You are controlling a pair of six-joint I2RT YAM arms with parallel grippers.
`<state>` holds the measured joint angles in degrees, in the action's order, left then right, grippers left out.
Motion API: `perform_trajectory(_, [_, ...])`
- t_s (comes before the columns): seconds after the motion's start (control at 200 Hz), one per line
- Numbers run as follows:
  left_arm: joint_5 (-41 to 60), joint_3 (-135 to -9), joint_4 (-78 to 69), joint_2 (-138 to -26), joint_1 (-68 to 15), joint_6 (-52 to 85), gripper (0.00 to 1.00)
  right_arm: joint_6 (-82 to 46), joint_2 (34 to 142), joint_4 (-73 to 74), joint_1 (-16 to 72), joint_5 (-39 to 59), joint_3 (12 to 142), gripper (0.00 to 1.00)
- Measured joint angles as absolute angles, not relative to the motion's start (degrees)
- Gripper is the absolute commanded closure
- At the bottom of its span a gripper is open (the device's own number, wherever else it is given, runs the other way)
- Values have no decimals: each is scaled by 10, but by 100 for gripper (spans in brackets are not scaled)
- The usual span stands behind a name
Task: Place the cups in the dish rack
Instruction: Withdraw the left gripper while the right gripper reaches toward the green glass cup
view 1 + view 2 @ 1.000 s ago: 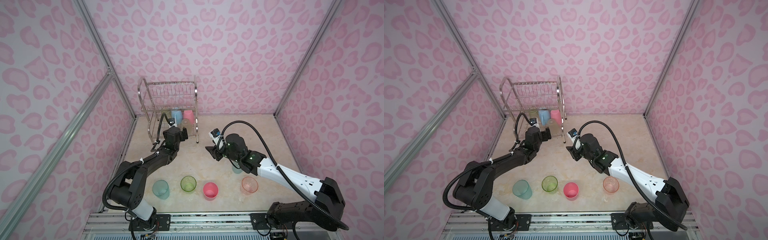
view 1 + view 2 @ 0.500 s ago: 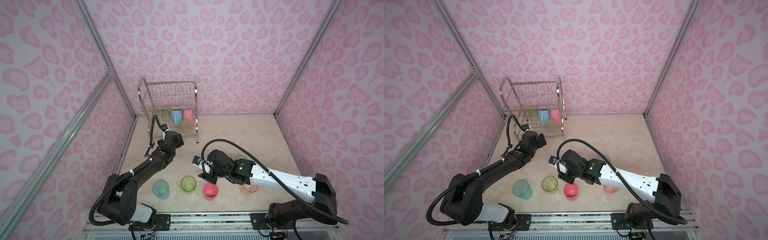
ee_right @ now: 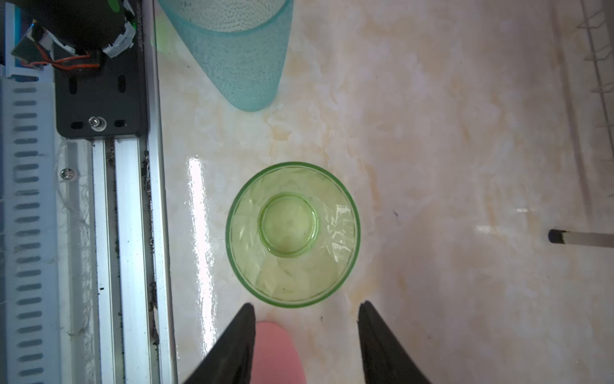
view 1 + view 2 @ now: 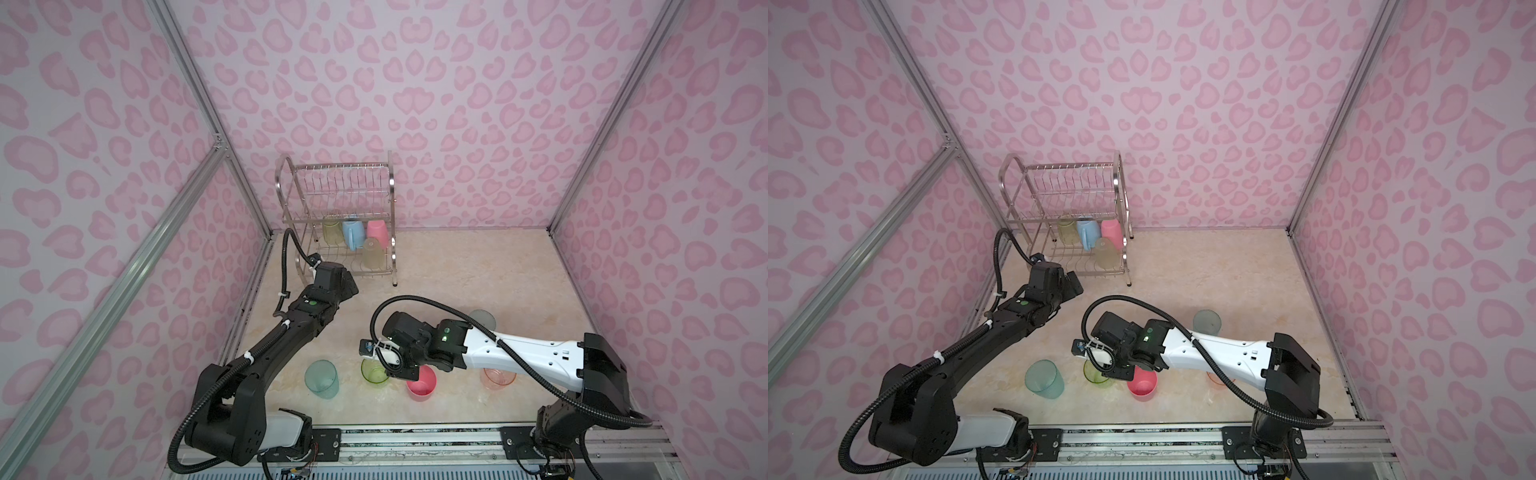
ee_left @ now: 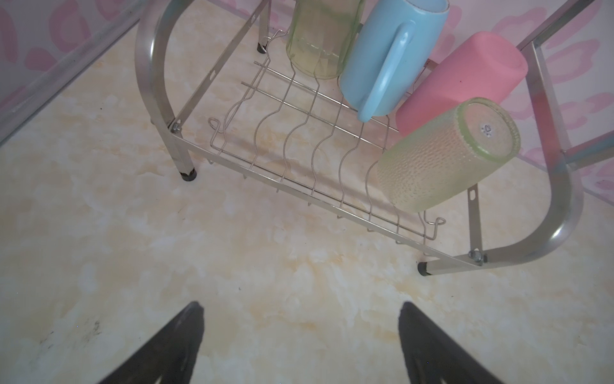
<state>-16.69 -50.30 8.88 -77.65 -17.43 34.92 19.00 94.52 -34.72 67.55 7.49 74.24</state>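
Two dark fingers of the right gripper (image 3: 306, 304) stand moderately apart and grip nothing. Between them the loose pink cup (image 3: 277, 355) shows close beside one finger and clear of the other; contact cannot be confirmed. Just beyond the fingertips the loose green cup (image 3: 293, 234) stands upright, mouth up, on the marbled table (image 3: 448, 149). Whether the tips touch its rim cannot be told. Further out stands the near teal cup (image 3: 239, 56), upright and apart from the green one.

In both top views these three cups form a row near the table's front edge. The peach cup (image 4: 498, 376) continues that row and is partly hidden under the right arm. The far teal cup (image 4: 482, 319) stands alone behind that arm.

The left gripper (image 5: 299, 304) has its fingers spread wide, with only bare table between them. The dish rack (image 5: 149, 66) stands ahead of the fingertips, apart from them, at the back left of the table.

Four cups sit on the rack's lower tier:
- The pebbled green cup (image 5: 445, 156) lies tilted at a front corner, with its base towards the wrist camera.
- Behind it, side by side, are the racked pink cup (image 5: 461, 79), the light-blue mug (image 5: 388, 56) with its handle outward, and the smooth green cup (image 5: 315, 36).
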Motion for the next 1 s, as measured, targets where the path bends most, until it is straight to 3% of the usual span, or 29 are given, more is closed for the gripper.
perform_trajectory(0.46, [-107, -477, 97, -777, -157, 370, 7, 239, 1006, -424, 717, 73, 820, 50])
perform_trajectory(1.0, [-90, -475, 97, -785, -146, 363, 8, 267, 1059, -481, 730, 91, 873, 59])
